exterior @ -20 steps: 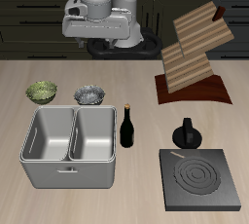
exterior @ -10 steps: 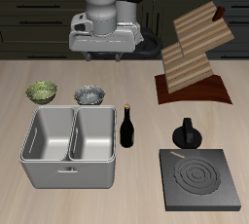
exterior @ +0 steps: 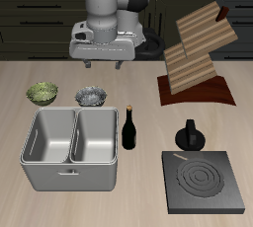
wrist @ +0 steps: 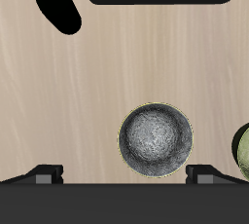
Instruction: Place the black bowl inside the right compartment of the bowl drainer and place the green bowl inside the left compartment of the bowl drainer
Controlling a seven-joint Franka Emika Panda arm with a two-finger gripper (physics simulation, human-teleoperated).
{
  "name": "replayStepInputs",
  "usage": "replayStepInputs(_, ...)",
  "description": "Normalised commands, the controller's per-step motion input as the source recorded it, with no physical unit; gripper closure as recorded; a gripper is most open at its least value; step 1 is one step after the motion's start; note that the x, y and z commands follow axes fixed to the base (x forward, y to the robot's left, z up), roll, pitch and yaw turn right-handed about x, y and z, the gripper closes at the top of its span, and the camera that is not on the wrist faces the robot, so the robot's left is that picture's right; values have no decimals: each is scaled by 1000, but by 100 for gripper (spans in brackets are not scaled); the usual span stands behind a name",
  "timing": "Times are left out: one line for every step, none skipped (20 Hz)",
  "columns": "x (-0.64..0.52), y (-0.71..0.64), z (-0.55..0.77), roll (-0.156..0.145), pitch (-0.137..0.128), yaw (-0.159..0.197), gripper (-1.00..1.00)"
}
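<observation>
fingers (exterior: 103,64) spread, empty | black bowl (exterior: 91,96) beside green bowl (exterior: 42,93) | bottle (exterior: 129,128) beside bowl drainer (exterior: 69,174)

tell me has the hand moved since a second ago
Yes. The hand has come down and forward, nearer the black bowl, judged against the fixed wooden rack. It hangs open above the table, holding nothing.

wine bottle (exterior: 129,128), moka pot (exterior: 189,134), stove plate (exterior: 204,183), wooden rack (exterior: 198,48)
</observation>
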Motion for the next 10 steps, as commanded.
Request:
replayStepInputs(-146,-209,-239,-27,20,-22,-100)
replayStepInputs(-124,-159,-193,6,-19,9,-100)
replayStepInputs(-137,-269,-218,-43,-13,5,-100)
replayStepInputs(-128,-301,-305,-38,50,-104,-100)
replayStepInputs(-138,-163,-249,-29,12,2,-100)
replayStepInputs(-70,-191,-216,-18,10,-2,-100)
replayStepInputs(-114,-246,-317,-35,40,-72,-100)
replayStepInputs(-136,-287,-332,2,-10,-62,-100)
replayStepInputs(-82,93,-120,1,-10,24,-100)
replayStepInputs(-115,19,-337,2,-1,-2,-100)
